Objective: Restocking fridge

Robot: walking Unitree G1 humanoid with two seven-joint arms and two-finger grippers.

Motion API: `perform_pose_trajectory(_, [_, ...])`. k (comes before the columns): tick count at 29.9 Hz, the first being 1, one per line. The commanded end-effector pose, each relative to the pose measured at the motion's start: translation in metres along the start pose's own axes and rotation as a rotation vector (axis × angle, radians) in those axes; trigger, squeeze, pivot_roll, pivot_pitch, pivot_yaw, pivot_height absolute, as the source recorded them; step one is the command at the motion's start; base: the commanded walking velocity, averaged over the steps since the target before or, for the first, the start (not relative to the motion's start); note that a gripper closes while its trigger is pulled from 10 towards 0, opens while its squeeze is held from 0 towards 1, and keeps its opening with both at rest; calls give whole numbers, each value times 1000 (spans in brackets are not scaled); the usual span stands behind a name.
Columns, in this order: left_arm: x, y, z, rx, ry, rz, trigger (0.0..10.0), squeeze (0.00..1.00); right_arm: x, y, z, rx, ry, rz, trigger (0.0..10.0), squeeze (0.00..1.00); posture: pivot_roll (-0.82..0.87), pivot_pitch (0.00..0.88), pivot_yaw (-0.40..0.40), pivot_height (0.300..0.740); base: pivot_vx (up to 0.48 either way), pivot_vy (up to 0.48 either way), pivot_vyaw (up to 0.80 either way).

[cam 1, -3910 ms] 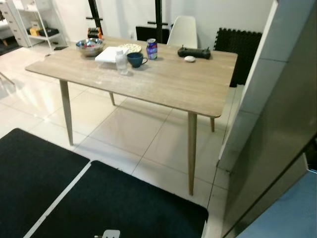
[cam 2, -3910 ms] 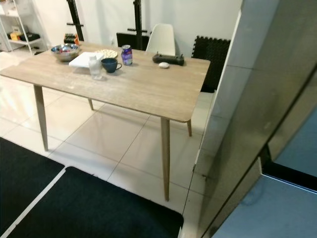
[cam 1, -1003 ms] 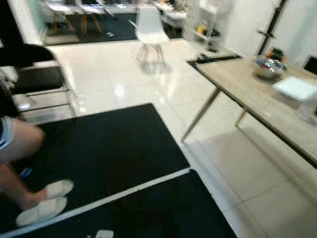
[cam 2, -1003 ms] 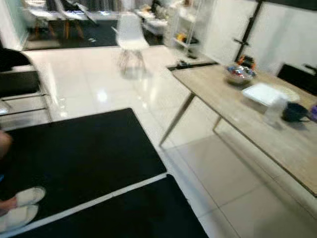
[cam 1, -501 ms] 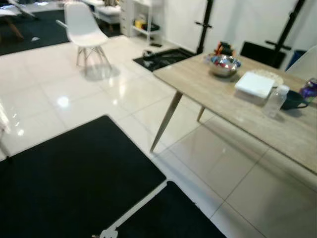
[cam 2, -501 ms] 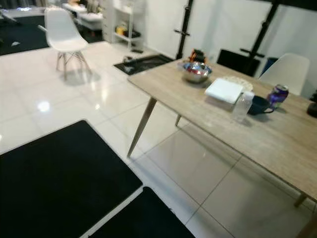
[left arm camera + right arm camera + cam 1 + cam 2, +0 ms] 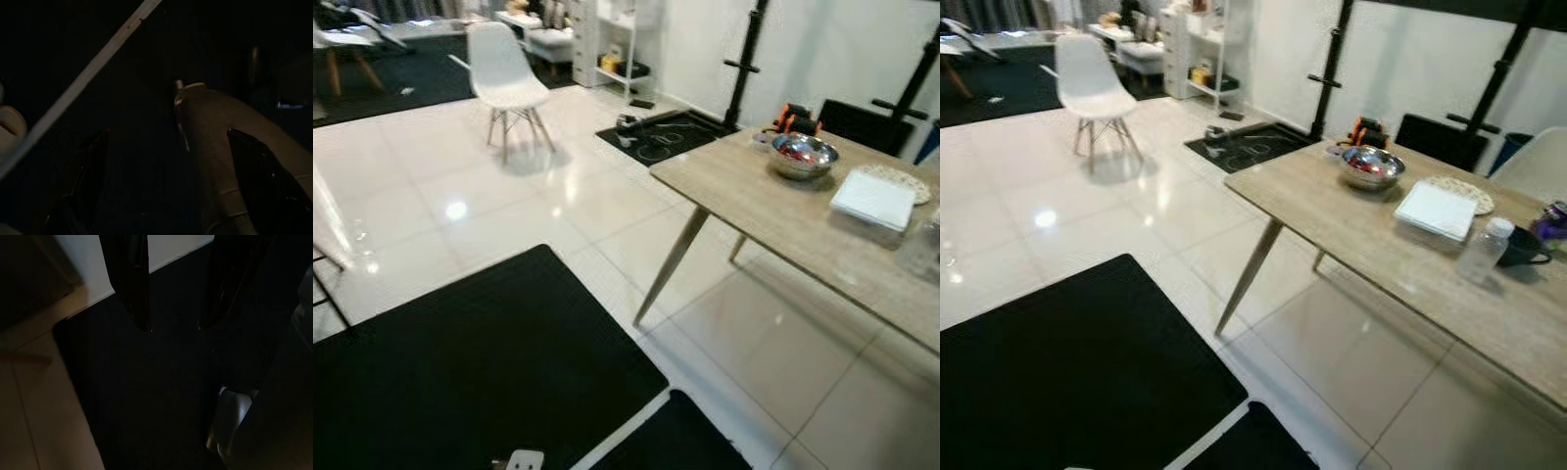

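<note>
The view has swung slightly away from the wooden table (image 7: 1400,255) since half a second ago, so a turn away from the goods is judged under way. On it a water bottle (image 7: 1482,249) stands just beside the white box (image 7: 1436,210), the steel bowl (image 7: 1371,166) beyond. The left gripper (image 7: 171,166) and right gripper (image 7: 173,325) move over the black mat (image 7: 480,362) (fingers apart, nothing held).
</note>
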State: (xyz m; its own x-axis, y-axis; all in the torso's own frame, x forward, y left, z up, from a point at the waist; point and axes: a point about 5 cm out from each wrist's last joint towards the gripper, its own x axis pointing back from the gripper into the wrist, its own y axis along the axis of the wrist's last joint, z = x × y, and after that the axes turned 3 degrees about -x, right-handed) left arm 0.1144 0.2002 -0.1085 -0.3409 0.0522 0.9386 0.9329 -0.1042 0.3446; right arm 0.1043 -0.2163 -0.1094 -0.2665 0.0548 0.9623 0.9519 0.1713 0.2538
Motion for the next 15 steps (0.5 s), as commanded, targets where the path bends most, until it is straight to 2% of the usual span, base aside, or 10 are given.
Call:
perform_pose_trajectory(1, [0, -7, -5, -2, -18, 35, 10000, 0, 1, -4, -6, 10, -17, 18, 10000, 0, -88, 0, -18, 740, 326, 0, -800])
perform_pose_trajectory(15, [-1, -5, -7, -1, -23, 31, 10000, 0, 1, -4, -6, 14, -14, 36, 10000, 0, -88, 0, -17, 740, 428, 0, -800])
